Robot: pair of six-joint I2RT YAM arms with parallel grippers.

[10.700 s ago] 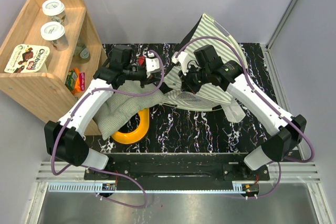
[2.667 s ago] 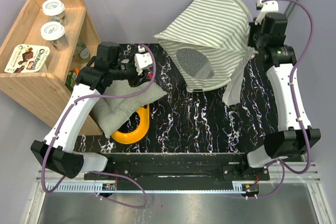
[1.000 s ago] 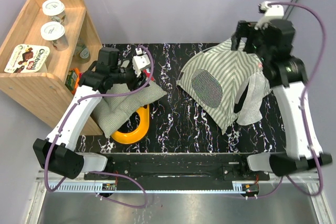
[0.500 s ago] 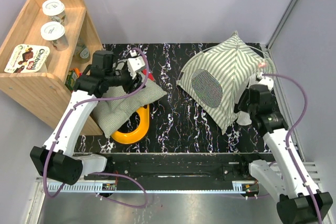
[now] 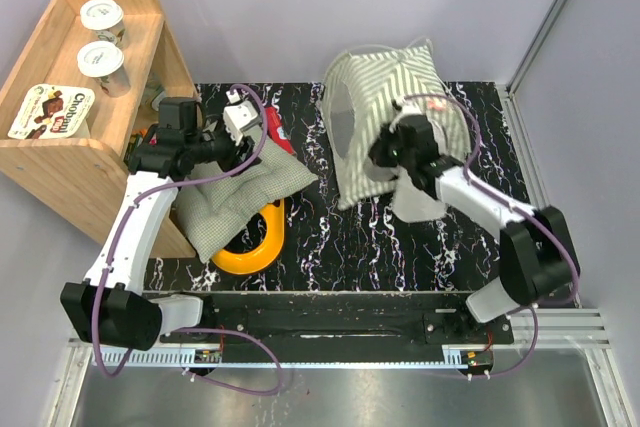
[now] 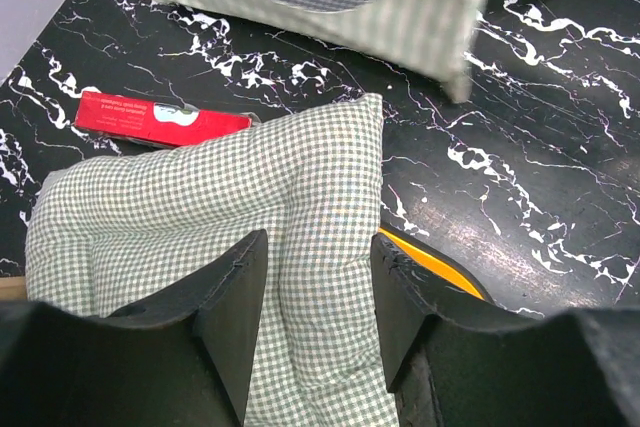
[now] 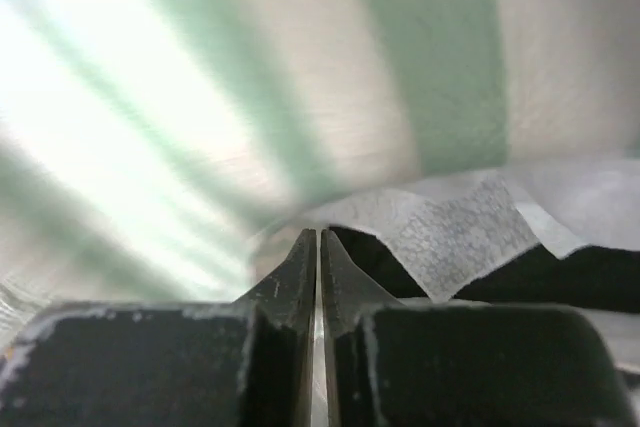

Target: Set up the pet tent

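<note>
One pet tent [image 5: 385,112] upright on my table [image 5: 330,237], my right gripper [image 7: 318,247] pinched closed against its striped fabric, my left gripper [image 6: 310,292] half-spread over one checked cushion [image 6: 180,217], two cups [image 5: 102,15] on one shelf [image 5: 60,152].

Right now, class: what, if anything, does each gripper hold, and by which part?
The left gripper is open over the cushion, holding nothing. The right gripper is shut against the pet tent; any grip cannot be told.
</note>
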